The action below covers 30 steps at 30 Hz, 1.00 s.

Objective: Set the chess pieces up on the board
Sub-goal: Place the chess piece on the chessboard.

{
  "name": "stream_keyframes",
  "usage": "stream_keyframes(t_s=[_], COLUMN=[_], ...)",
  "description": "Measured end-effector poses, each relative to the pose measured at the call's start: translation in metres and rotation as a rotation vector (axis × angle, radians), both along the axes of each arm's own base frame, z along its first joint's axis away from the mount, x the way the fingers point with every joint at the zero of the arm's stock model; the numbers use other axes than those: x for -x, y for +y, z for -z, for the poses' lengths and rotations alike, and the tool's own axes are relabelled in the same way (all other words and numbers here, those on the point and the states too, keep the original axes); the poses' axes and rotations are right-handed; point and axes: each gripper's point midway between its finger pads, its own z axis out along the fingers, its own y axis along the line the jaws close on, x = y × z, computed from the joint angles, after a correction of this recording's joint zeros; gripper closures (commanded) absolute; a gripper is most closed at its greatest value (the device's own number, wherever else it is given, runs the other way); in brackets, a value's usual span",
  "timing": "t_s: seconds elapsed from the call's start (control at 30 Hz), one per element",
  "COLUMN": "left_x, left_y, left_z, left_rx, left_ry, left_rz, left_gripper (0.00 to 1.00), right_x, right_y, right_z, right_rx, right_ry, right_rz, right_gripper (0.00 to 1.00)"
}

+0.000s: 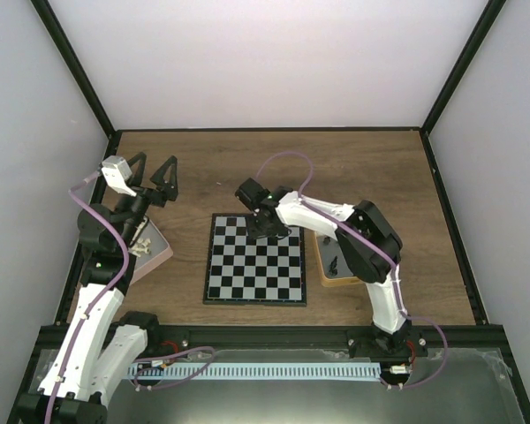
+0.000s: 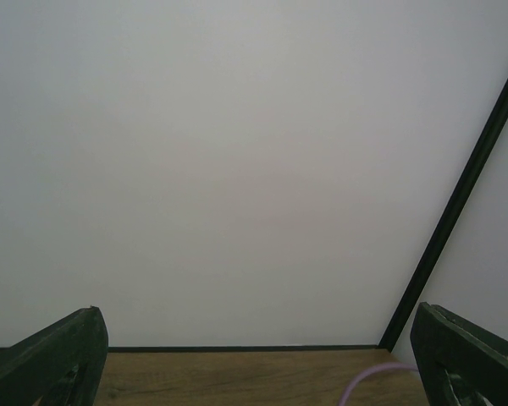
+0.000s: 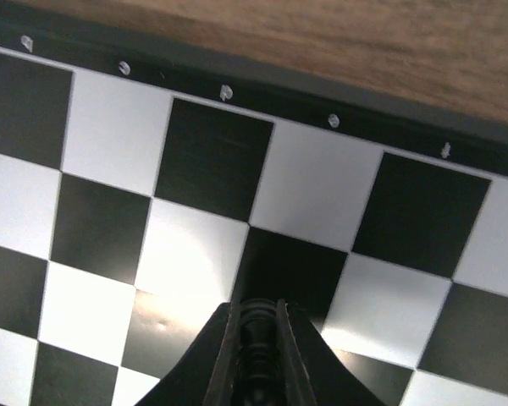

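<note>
**Enclosure:** plain white walls are closing in three sides, and black frame posts (image 1: 81,75) are running up the corners.

**Table** (image 1: 380,168): brown wood grain, carrying everything listed below.

**Left arm** (image 1: 88,309): is rising to the left of the board, well clear of it. Its jaws are gaping wide, gripping nothing, and are pointing at the back wall.

**Right arm** (image 1: 371,247): is reaching in from the right of the board and bending over its far edge. Its jaws are pinching narrowly on one black chess piece (image 3: 256,342) and are hanging just above the squares near the board's far rim.

**Board** (image 1: 247,274): is lying flat at mid-table, with black and pale checks and a thin black rim. Every square in view is showing bare. The patch under the right jaws is hidden in the overhead view.

**Tin** (image 1: 321,265): tan-sided, sitting just beside the board's right edge. A few small dark chess pieces (image 1: 335,262) are lying inside; the count is not readable.

**Pink tray** (image 1: 159,252): is lying to the left of the board, partly under the left arm. Its contents are too small to tell.

**Progress, as judged:** the setup is barely beginning. No piece is standing on the board. The held one appears to be heading for the far rows, and the rest are waiting to be carried over.
</note>
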Motion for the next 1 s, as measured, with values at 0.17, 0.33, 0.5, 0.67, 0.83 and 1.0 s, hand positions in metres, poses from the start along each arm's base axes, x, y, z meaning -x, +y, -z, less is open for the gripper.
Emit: stream_keyframes(t_s=[0.17,0.33,0.5,0.67,0.83,1.0], left_x=[0.000,0.000,-0.001,-0.002,-0.002,-0.002], left_y=[0.000,0.001,0.001,0.001,0.001,0.001], left_z=[0.000,0.001,0.003,0.004,0.005,0.005], left_rx=[0.000,0.000,0.000,0.001,0.000,0.000], left_ry=[0.000,0.002,0.008,0.010,0.015,0.015], left_rz=[-0.001,-0.004,-0.006,-0.009,-0.010,-0.010], left_gripper=[0.00,0.00,0.00,0.00,0.00,0.00], right_x=[-0.013,-0.025,-0.027,-0.026,-0.028,-0.034], right_y=[0.012,0.022,0.024,0.025,0.026,0.033], right_z=[-0.002,-0.001,-0.002,-0.001,-0.003,-0.009], right_rx=[-0.013,-0.017,-0.015,-0.013,-0.013,-0.029], right_ry=[-0.022,-0.045,-0.054,-0.055,-0.061,-0.080], right_rz=[0.003,0.003,-0.002,-0.008,-0.013,-0.013], right_gripper=[0.89,0.88,0.82,0.73,0.73,0.82])
